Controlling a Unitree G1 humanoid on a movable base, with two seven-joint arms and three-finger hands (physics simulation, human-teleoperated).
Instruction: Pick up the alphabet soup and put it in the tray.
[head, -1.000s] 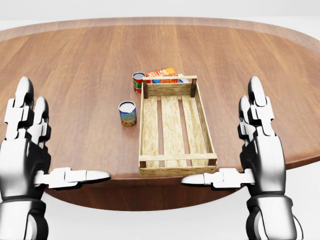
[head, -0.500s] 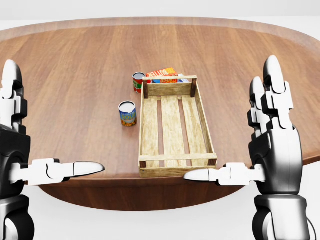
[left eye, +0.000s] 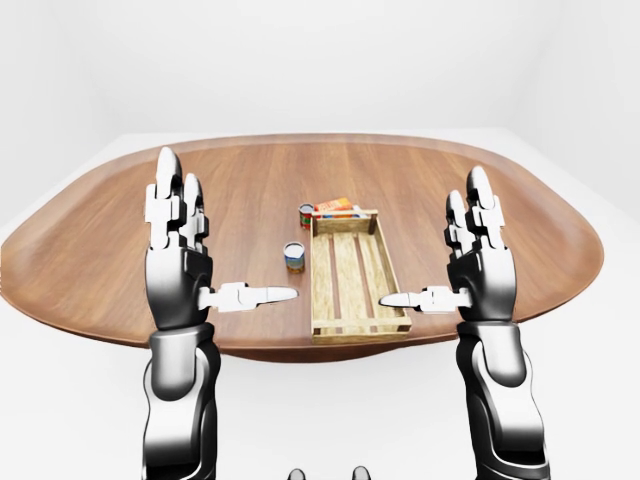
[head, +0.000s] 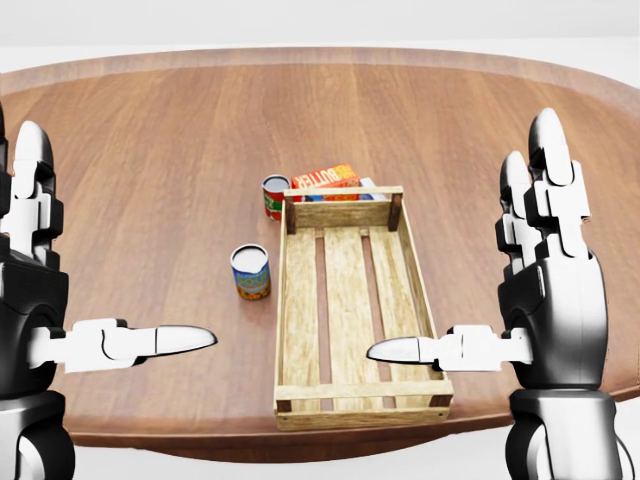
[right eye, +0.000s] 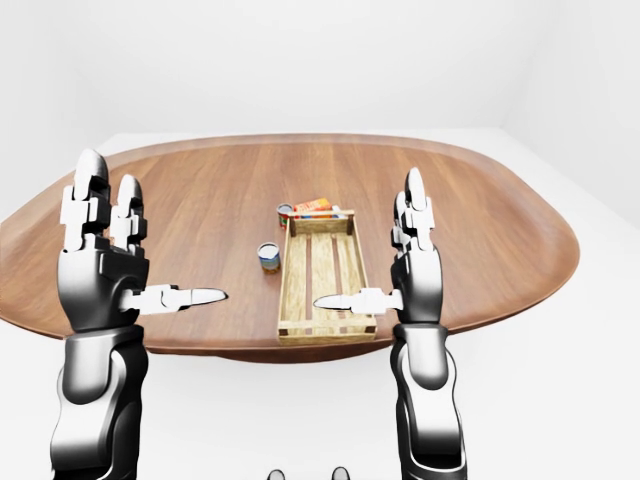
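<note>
An oval wooden table (head: 150, 150) carries a slatted wooden tray (head: 355, 310), long and narrow, running from the near edge toward the far side. The tray holds nothing. Just left of it, apart from its wall, stands the alphabet soup can (head: 250, 272), upright, with a blue, yellow and green label whose writing is too small to read. Farther off, near the tray's far left corner, a second can (head: 275, 196) with a red label stands upright. Beside it, against the tray's far end, lies an orange-red box (head: 328, 178) with yellow lettering that reads BUTTER.

The left hand (head: 40, 310) and right hand (head: 545, 300) are raised on either side of the tray, fingers released and spread, thumbs pointing inward, grasping nothing.
</note>
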